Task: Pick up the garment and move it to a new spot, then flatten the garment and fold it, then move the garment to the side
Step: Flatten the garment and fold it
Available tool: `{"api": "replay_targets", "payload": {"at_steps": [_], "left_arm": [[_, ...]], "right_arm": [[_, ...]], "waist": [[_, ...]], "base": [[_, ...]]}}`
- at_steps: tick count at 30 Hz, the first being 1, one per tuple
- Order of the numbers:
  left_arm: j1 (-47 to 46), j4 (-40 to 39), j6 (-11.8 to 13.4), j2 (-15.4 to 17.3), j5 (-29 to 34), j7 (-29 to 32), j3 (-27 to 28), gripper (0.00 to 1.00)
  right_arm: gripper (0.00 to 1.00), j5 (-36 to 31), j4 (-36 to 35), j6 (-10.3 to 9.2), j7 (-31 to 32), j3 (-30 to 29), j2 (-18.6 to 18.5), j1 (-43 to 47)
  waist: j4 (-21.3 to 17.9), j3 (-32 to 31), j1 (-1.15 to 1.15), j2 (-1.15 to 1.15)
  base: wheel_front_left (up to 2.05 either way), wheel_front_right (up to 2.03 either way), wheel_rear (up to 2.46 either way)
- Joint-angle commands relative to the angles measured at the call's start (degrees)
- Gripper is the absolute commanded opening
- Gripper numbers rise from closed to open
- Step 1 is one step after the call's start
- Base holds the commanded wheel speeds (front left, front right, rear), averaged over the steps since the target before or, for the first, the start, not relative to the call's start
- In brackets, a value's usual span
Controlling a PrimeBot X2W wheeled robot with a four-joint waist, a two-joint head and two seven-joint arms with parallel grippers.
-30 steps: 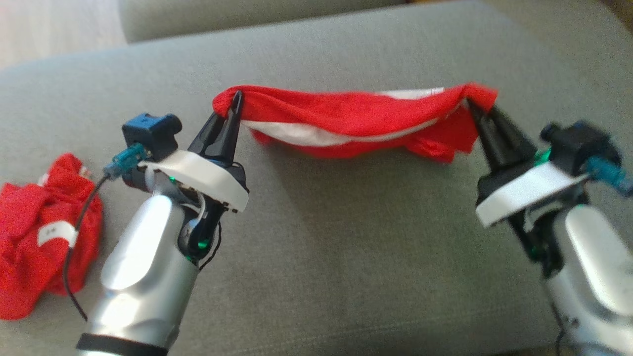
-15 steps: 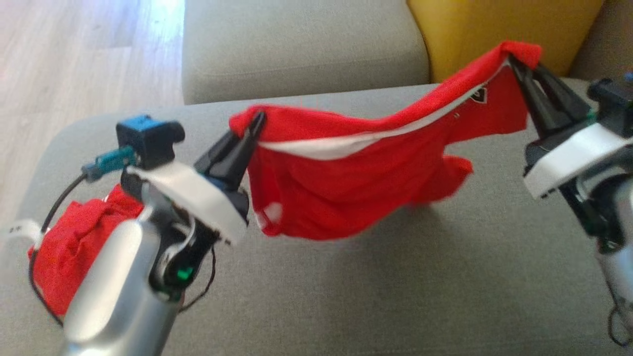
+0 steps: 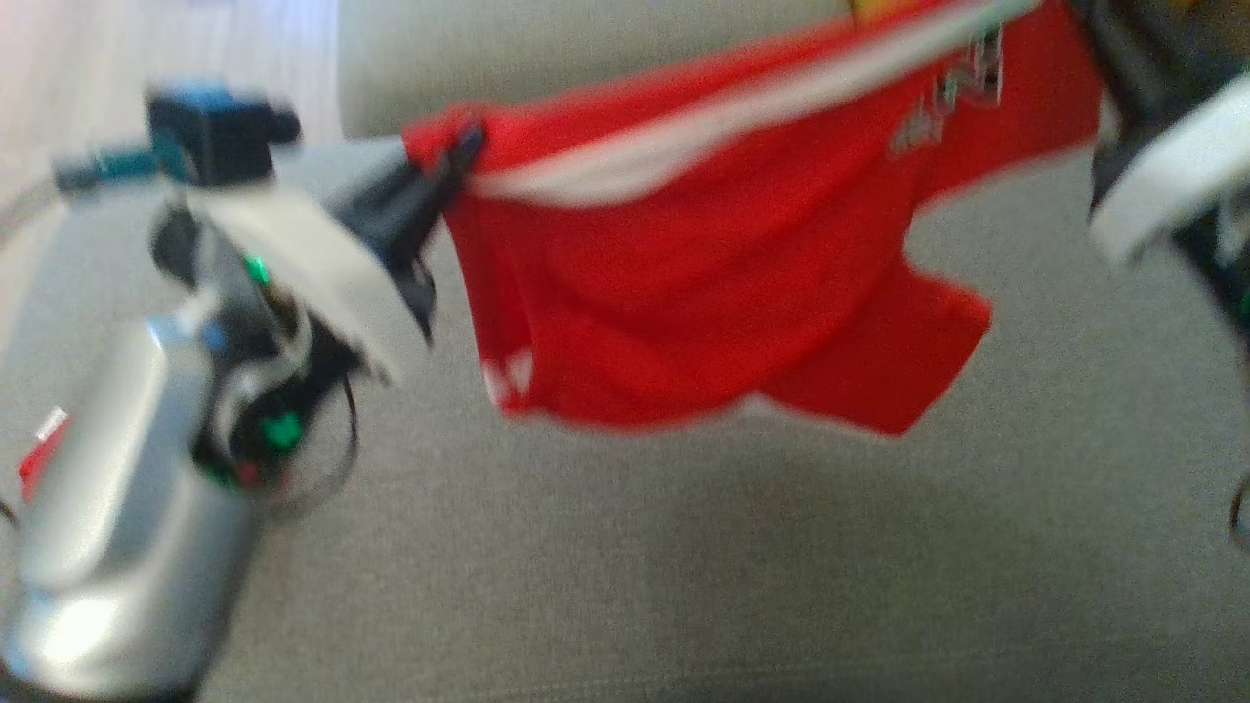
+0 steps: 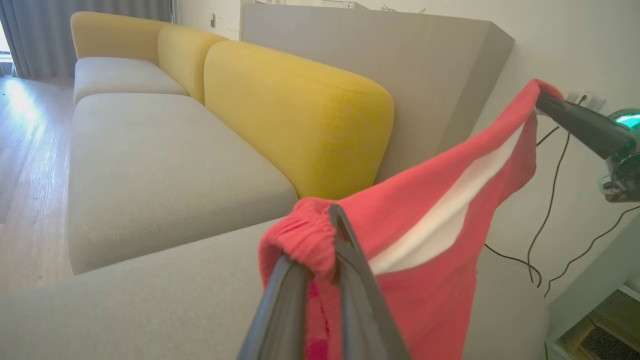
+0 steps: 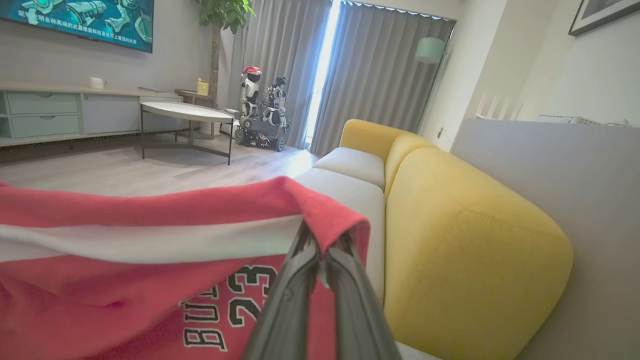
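Garment (image 3: 723, 283) is off the sofa, strung in the air between both hands. It's red with a white stripe along the top edge and black "23" lettering near the right end.

Left hand (image 4: 325, 235) is clamped shut on a gathered, elastic-looking corner, with the cloth bunched over the fingertips. Right hand (image 5: 320, 240) is clamped shut on the opposite corner of the same edge, with fabric folded over the tips.

Pose: the left hand's fingers point roughly level and away from the body. From the left wrist camera the right hand sits higher than the left, so the top edge slopes up toward it. That edge is pulled fairly taut and the rest hangs loose below. The lower hem looks clear of the grey sofa seat (image 3: 684, 566), though the head view is blurred.

Around:
- Yellow back cushions (image 4: 300, 115) are behind the garment.
- A scrap of another red cloth (image 3: 34, 454) shows at the far left, mostly hidden by the left forearm (image 3: 127, 508).
- Cables (image 4: 550, 200) hang down the wall beyond the sofa end.

Nothing lies on the seat directly under the garment.
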Motion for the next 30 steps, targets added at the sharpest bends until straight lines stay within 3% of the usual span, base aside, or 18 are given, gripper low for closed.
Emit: {"api": "replay_targets", "payload": {"at_steps": [1, 6, 10, 14, 19, 26, 30], "left_arm": [[-8.30, -0.16, -0.52, 2.34, 0.08, 0.52, 3.73, 0.00], [-26.02, 10.80, -2.13, 2.80, 2.79, -2.10, 6.15, 0.00], [-38.38, 20.16, -3.04, 1.84, 5.50, -10.24, 8.14, 0.00], [-43.24, 27.14, -4.77, 0.43, 6.52, -19.81, 8.05, 0.00], [-40.96, 32.88, -5.78, -0.57, 10.16, -29.99, 3.00, 0.00], [-33.70, 39.15, -6.09, -2.39, 12.68, -34.23, -7.18, 0.00], [-28.52, 41.90, -6.11, -2.22, 12.35, -35.87, -14.00, 0.00]], "right_arm": [[0.00, 0.16, -0.32, -0.04, 0.50, 0.73, 0.08, -7.01], [0.00, -2.13, 10.12, -0.04, -3.29, 1.67, 4.26, -26.65], [0.00, -7.66, 20.97, -0.04, -12.35, -0.18, 8.22, -39.54], [0.00, -11.69, 30.88, -0.04, -20.98, -2.21, 12.79, -45.12], [0.00, -13.29, 41.05, -0.04, -26.98, -1.90, 16.04, -42.82], [0.00, -10.94, 50.52, -0.04, -28.91, 2.33, 18.03, -34.43], [0.00, -8.00, 55.39, -0.04, -27.06, 6.43, 17.14, -29.57]], "waist": [[-0.20, 6.88, 0.00, 0.00], [-0.13, 17.96, 0.00, 0.00], [0.28, 23.67, 0.00, 0.00], [0.89, 25.99, 0.00, 0.00], [1.68, 26.44, 0.00, 0.00], [2.44, 25.97, 0.00, 0.00], [2.71, 24.35, 0.00, 0.00]], "base": [[0.00, 0.00, 0.00], [0.00, 0.00, 0.00], [0.00, 0.00, 0.00], [0.00, 0.00, 0.00], [0.00, 0.00, 0.00], [0.00, 0.00, 0.00], [0.00, 0.00, 0.00]]}}
